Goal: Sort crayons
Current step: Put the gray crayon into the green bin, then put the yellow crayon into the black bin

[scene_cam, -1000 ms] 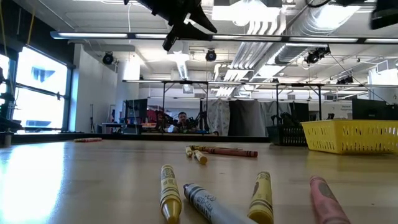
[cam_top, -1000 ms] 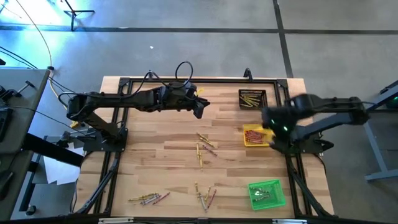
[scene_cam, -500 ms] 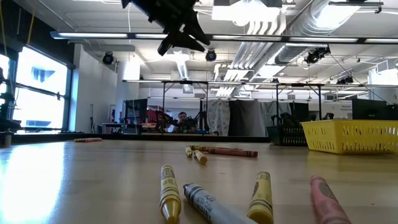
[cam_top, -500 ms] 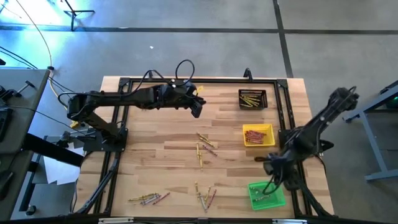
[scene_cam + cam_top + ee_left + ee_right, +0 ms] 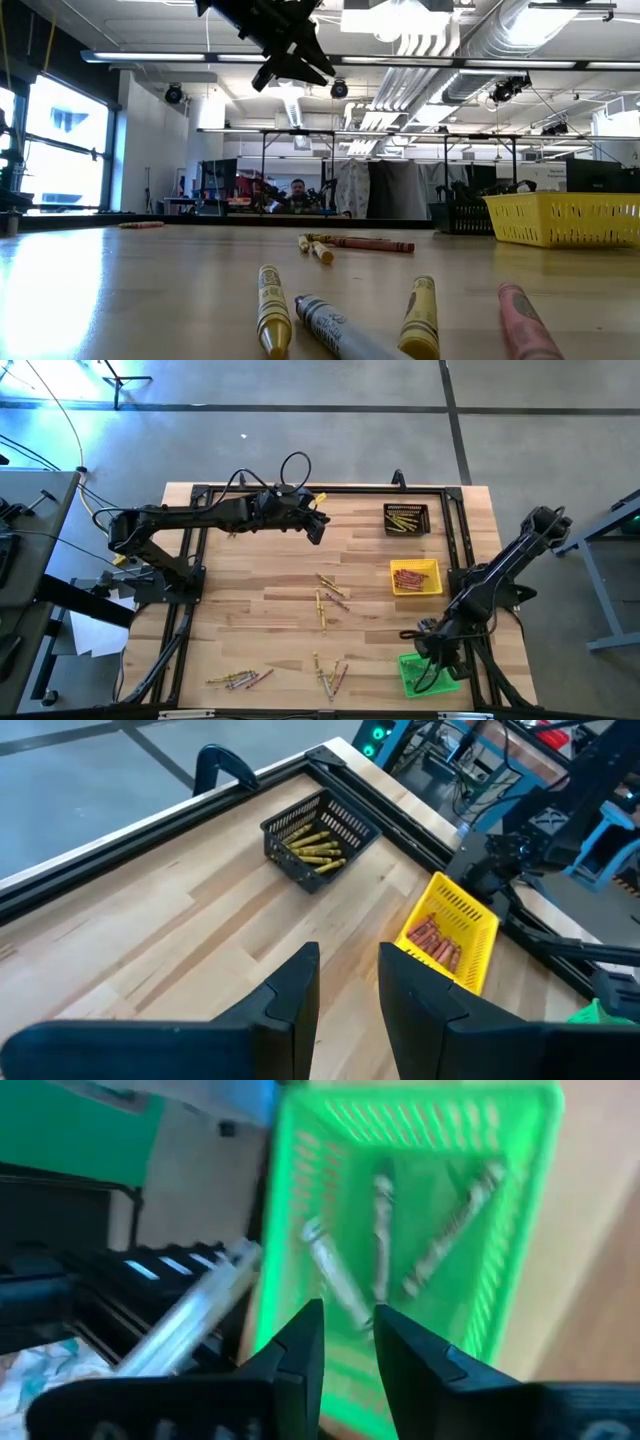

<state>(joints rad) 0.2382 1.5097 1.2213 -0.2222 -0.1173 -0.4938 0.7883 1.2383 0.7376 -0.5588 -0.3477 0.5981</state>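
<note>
Loose crayons lie on the wooden table in three clusters: mid-table (image 5: 329,596), near the front edge (image 5: 330,676) and at the front left (image 5: 240,680). In the low view, yellow (image 5: 272,308), grey (image 5: 335,326) and pink (image 5: 522,320) crayons lie close by. My right gripper (image 5: 428,656) (image 5: 348,1325) hangs over the green tray (image 5: 432,674), open by a narrow gap. Grey crayons (image 5: 382,1230) lie in the tray below it. My left gripper (image 5: 318,528) (image 5: 348,965) hovers open and empty above the far middle of the table.
A black tray (image 5: 406,520) with yellow crayons stands at the far right. A yellow tray (image 5: 415,577) with red crayons stands in front of it. A black frame (image 5: 455,540) runs around the table. Bare wood lies between the crayon clusters.
My right gripper has swung from beside the yellow tray toward the table's near edge. It has come down over the green tray. My left gripper has rolled slightly while staying above the far middle of the table.
</note>
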